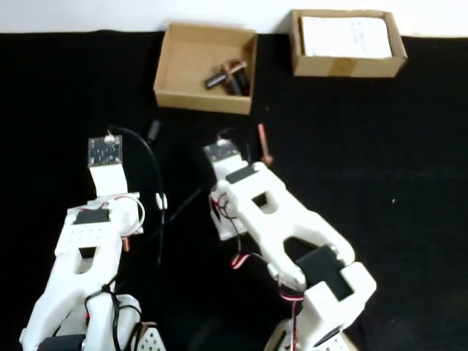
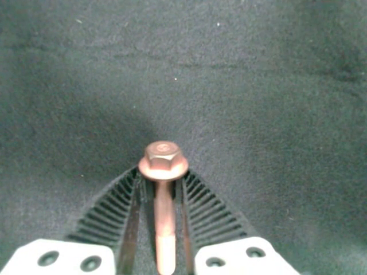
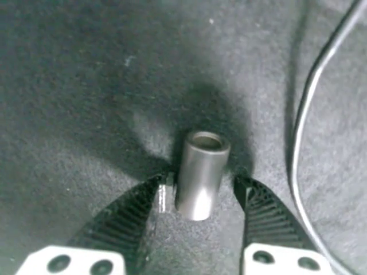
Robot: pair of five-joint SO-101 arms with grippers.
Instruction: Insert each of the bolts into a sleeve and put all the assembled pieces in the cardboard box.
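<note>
**Bolt clamped on the left, sleeve loose between the right fingers**

Nearest me, the left gripper (image 2: 163,179) had its ribbed black fingers (image 2: 109,215) closed tight on the shank of a copper-coloured bolt (image 2: 163,163). The bolt's flanged hexagonal head stuck out past the fingertips over the fuzzy black cloth (image 1: 380,183). The right gripper (image 3: 202,183) stood partly open around a smooth grey metal sleeve (image 3: 200,172), a short tube with its hollow end showing. A gap was left on one side, and a thin black cable (image 3: 298,132) ran beside it. Just beyond that arm, another bolt (image 1: 263,144) lay on the cloth. Farther back, the cardboard box (image 1: 175,55) held a few assembled pieces (image 1: 227,77) in its right corner. To its right sat a second box (image 1: 344,66) holding white paper (image 1: 344,35).
</note>
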